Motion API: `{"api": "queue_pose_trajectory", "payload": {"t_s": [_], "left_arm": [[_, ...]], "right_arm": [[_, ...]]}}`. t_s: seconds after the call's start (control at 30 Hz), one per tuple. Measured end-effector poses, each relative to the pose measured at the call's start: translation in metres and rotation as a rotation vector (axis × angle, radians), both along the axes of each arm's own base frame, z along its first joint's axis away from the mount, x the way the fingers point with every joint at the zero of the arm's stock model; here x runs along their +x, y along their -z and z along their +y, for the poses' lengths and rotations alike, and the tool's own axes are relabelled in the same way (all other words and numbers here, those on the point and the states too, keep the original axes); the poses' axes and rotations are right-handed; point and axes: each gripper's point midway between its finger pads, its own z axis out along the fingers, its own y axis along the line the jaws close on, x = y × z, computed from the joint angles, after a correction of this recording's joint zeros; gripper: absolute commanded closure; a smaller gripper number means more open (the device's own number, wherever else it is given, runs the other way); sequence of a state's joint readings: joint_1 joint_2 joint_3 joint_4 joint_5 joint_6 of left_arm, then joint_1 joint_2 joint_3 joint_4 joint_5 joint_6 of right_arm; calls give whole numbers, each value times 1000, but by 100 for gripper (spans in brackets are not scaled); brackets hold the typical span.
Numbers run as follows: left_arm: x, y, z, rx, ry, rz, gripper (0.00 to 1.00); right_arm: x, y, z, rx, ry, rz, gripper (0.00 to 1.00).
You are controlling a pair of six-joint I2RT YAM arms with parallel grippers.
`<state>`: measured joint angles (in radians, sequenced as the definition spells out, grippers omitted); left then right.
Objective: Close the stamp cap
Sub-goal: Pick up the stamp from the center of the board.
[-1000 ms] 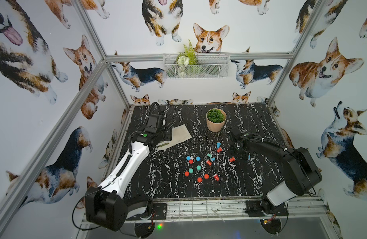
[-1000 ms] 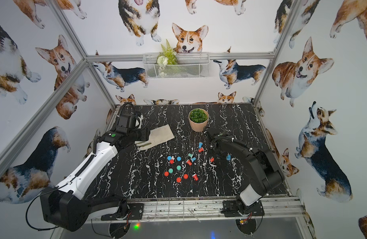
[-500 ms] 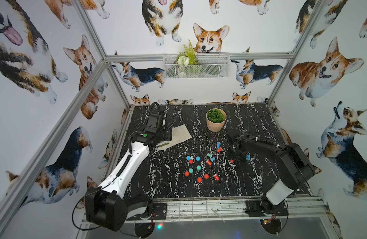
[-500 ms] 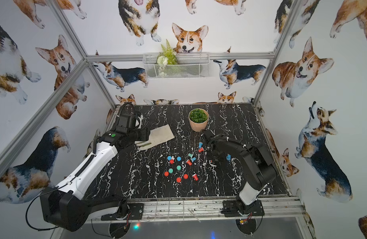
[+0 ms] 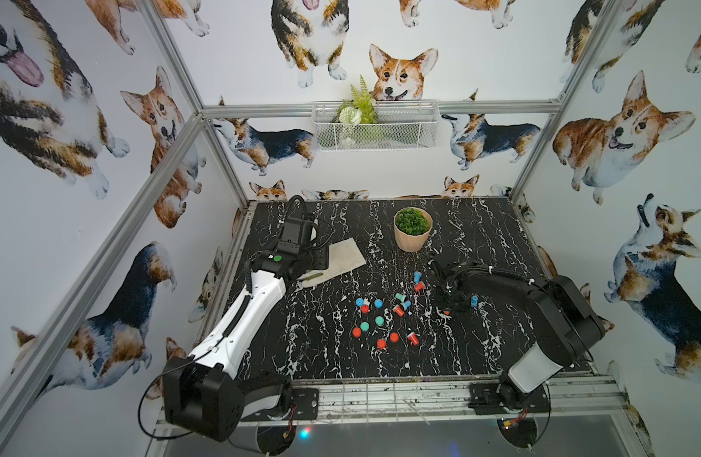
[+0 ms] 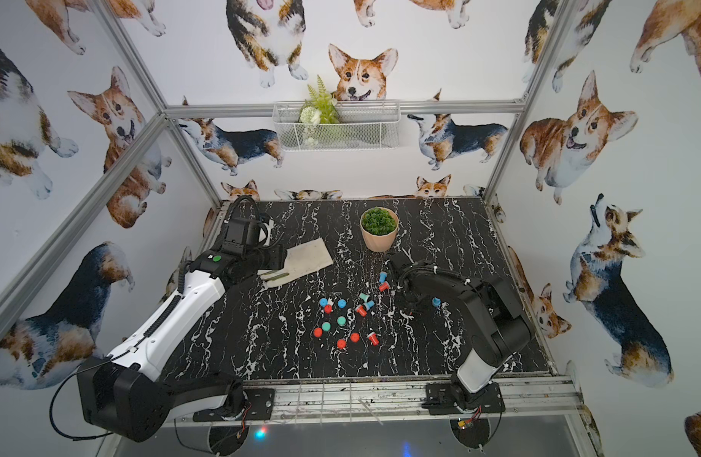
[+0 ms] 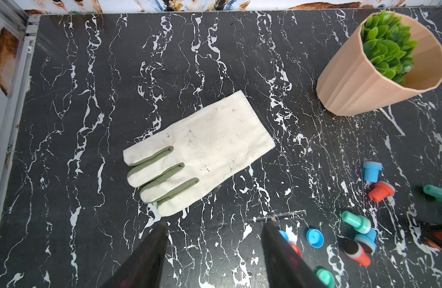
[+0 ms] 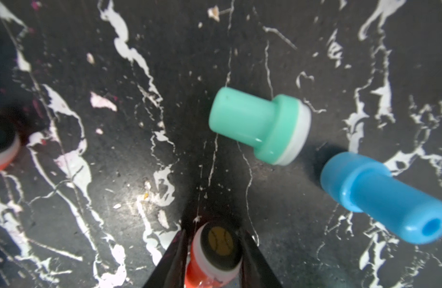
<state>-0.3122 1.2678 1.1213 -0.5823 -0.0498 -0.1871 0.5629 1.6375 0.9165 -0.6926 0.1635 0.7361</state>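
In both top views the black marble table (image 5: 483,233) carries a scatter of small stamps and loose caps (image 5: 394,337) near its middle. The right arm (image 5: 519,289) reaches in from the right side. Its tip points down at a red stamp (image 5: 445,313) just right of the scatter, and only a speck of red and white shows under it. The left arm (image 6: 175,312) stretches along the left side to the far left part of the table, above a white glove (image 6: 307,257). A plant pot (image 6: 379,237) stands farther back, well apart from both.

In the left wrist view the left gripper (image 7: 216,239) hangs with its fingers spread and nothing between them. The glove lies flat beyond it, and some stamps and a blue cap (image 7: 314,238) lie off to one side.

In the right wrist view the right gripper (image 8: 213,261) pinches the red stamp, one finger against each side of its body. The stamp's printing face is bare and turned toward the camera, a dark pad with a yellowish ball design. A teal stamp (image 8: 257,124) and a blue stamp (image 8: 384,199) lie on their sides nearby, touching neither the gripper nor each other.

As I judge it, the task is at an early stage. The stamp is in hand but uncapped, and no cap is held by either gripper. A matching red cap has to be picked from the scatter, lined up with the bare face and pressed on.
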Motion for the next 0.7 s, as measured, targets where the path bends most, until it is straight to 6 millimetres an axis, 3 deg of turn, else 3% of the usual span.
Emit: {"api": "queue_pose_trajectory", "payload": {"t_s": [0.13, 0.4, 0.7], "left_arm": [[0, 0, 0, 0, 0, 1, 36], [0, 0, 0, 0, 0, 0, 36], [0, 0, 0, 0, 0, 0, 36]], "right_arm": [[0, 0, 1, 6, -1, -4, 72], [-1, 1, 2, 10, -3, -3, 60], [-7, 0, 5, 12, -21, 1, 61]]}}
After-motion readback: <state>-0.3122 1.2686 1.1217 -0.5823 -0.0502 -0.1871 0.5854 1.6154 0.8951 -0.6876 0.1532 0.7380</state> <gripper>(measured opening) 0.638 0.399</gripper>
